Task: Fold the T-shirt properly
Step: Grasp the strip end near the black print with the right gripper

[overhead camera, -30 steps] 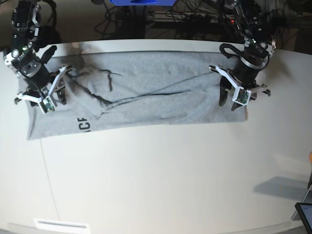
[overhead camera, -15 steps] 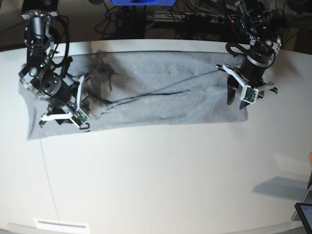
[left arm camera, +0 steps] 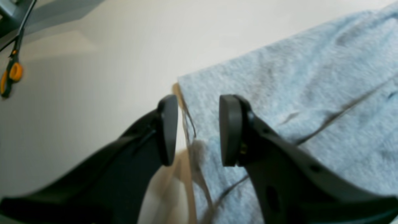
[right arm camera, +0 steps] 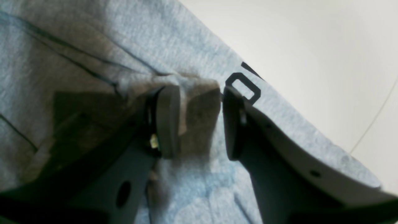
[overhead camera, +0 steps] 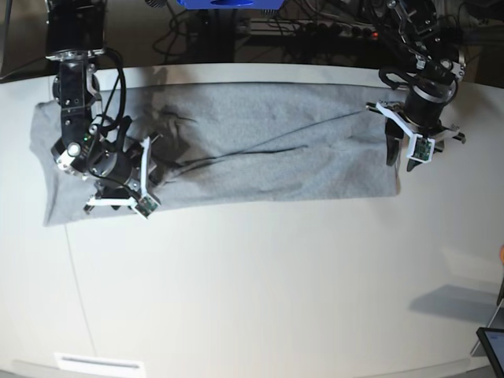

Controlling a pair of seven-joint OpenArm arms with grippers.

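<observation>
T-shirt (overhead camera: 260, 150) lies stretched in a long grey band across the far half of the white surface (overhead camera: 276, 291), black lettering peeking out near its front edge. Left tool (left arm camera: 197, 130) hangs over the shirt's corner, jaws parted, gripping nothing. Right tool (right arm camera: 200, 121) hovers above creased cloth, jaws apart, empty.

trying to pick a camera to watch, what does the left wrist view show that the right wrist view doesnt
Only the left wrist view: the T-shirt's straight end edge on the bare table, the open left gripper straddling that edge, and orange-handled scissors far off.

Only the right wrist view: black lettering near the shirt's long edge, dark creases, and the open right gripper over the cloth itself.

Both: grey cloth, pale tabletop, and open jaws holding nothing.
</observation>
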